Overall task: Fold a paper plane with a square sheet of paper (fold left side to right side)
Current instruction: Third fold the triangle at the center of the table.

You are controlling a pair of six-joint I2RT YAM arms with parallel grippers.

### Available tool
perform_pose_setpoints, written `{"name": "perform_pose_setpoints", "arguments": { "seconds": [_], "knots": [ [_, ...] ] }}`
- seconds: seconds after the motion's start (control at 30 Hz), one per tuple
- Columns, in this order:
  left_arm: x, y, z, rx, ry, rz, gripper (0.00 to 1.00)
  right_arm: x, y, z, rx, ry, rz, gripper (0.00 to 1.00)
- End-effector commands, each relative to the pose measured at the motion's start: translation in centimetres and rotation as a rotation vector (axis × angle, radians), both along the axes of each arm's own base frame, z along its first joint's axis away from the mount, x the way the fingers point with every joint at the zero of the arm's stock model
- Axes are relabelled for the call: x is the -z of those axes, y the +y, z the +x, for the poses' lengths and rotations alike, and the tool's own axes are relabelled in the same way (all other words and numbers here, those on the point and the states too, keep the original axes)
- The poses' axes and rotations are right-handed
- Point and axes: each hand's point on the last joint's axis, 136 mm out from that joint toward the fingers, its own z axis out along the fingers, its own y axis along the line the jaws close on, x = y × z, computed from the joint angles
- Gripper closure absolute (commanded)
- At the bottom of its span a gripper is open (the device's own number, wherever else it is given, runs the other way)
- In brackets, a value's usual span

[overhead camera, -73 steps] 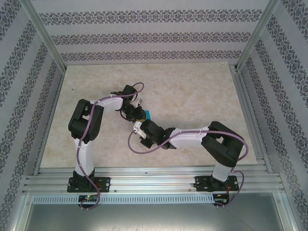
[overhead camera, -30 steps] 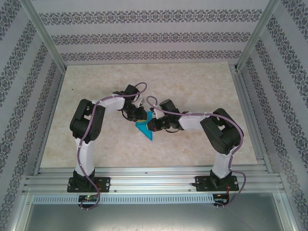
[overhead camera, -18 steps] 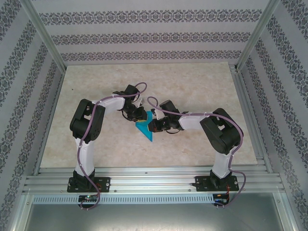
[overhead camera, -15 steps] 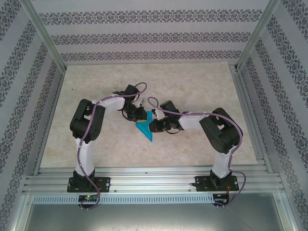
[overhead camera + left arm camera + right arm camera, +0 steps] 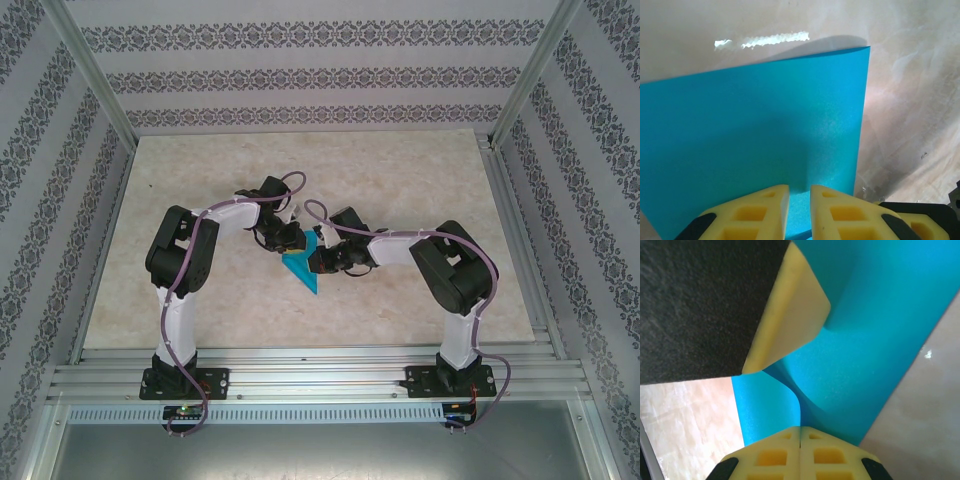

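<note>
The square sheet of paper (image 5: 303, 268) sat close to the middle of the table (image 5: 420, 170). From above it read as a blue wedge with its tip toward the table's near edge. It was not lying flat: in the right wrist view one part rose off the table in a curved ridge, and in the left wrist view its far edge threw a shadow on the table behind it. You had the right pincer (image 5: 800, 429) fully closed, with that ridge of paper running up into the seam where its two halves met, so it was nipping the sheet. You had the left pincer (image 5: 800, 187) just over the table's middle, at the sheet's far-left side. Its jaws stood a narrow slit apart, with blue showing through the gap. One of its yellow pads (image 5: 790, 315) bore down on the paper's surface, and I could not tell whether anything was pinched in the slit. Patterned walls (image 5: 300, 80) stood round the table on three sides.
</note>
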Motion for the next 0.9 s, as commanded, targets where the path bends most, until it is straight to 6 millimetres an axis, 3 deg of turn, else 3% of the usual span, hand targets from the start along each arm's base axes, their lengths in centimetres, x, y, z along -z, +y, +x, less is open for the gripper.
{"name": "perform_pose_setpoints", "arguments": {
  "seconds": [0.0,0.3,0.7,0.87],
  "knots": [
    [2.2,0.2,-1.1,0.029,0.039,0.06,0.78,0.3,0.1,0.8,-0.002,-0.007,-0.01,1.0],
    [1.4,-0.1,-0.9,0.027,0.023,0.044,0.78,1.7,-1.0,-0.2,0.006,0.04,-0.068,1.0],
    [-4.6,0.9,2.8,-0.023,-0.08,-0.008,0.64,4.8,-2.6,-2.4,0.008,0.147,-0.15,1.0],
    [-6.8,2.7,3.4,-0.072,-0.117,-0.018,0.68,4.9,-2.6,-2.5,0.007,0.147,-0.149,1.0]
  ]
}}
